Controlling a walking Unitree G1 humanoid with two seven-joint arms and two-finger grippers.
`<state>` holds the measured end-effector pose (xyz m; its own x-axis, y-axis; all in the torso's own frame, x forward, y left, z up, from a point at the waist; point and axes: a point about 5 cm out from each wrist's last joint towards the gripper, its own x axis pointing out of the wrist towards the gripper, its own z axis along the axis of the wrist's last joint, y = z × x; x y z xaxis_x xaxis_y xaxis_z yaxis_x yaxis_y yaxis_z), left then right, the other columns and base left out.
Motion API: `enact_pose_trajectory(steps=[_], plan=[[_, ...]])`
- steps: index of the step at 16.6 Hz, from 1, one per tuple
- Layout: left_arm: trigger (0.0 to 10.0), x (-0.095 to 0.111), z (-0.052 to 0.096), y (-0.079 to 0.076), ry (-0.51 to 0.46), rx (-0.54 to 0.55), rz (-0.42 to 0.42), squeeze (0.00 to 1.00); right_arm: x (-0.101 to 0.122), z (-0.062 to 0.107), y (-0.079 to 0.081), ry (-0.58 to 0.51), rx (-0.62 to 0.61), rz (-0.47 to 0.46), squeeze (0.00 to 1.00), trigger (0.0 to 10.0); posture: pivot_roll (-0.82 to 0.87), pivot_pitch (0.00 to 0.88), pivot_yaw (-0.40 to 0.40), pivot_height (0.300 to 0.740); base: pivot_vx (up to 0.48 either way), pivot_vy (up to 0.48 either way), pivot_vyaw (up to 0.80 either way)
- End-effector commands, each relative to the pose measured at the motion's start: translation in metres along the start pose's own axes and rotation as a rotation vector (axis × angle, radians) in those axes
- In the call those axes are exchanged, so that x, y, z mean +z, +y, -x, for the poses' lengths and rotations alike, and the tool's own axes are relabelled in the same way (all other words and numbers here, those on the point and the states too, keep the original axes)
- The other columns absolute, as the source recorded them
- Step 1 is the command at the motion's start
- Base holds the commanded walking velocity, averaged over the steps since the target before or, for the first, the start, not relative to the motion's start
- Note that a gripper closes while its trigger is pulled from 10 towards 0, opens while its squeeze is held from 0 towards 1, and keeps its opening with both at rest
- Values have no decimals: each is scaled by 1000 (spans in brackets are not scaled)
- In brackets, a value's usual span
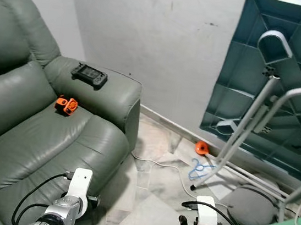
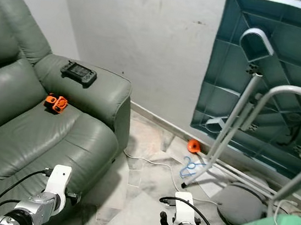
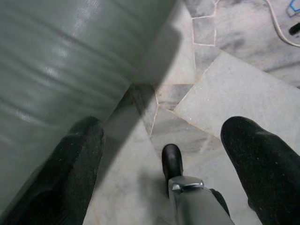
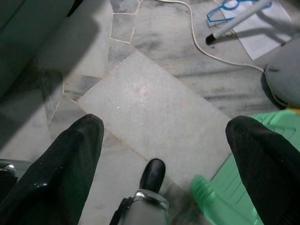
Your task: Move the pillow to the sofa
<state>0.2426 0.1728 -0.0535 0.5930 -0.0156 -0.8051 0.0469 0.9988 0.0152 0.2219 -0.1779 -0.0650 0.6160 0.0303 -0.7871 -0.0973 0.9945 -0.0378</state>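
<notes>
Sofa runs lengthwise toward wall | left gripper spread | right gripper spread

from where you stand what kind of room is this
Probably a lived-in home sitting room that doubles as storage: a grey-green leather sofa against a scuffed wall, a handheld game console on its armrest, and an upturned teal plastic table leaning on the wall over marble flooring.

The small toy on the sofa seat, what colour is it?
Orange with black parts; the small toy shows best in the left eye view.
</notes>
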Motion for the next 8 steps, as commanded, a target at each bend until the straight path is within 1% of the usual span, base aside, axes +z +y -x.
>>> enact_pose_trajectory(steps=[1, 8], plan=[[10000, 0, 0, 4, 7, 17, -2, 0, 4, -1, 2, -11, 4, 13, 0, 10000, -94, 0, 48, 740, 0, 0, 800], [10000, -1, 0, 4, 9, 14, 5, 0, 4, -1, 2, -9, 11, 20, 0, 10000, -94, 0, 44, 740, 0, 0, 800]])
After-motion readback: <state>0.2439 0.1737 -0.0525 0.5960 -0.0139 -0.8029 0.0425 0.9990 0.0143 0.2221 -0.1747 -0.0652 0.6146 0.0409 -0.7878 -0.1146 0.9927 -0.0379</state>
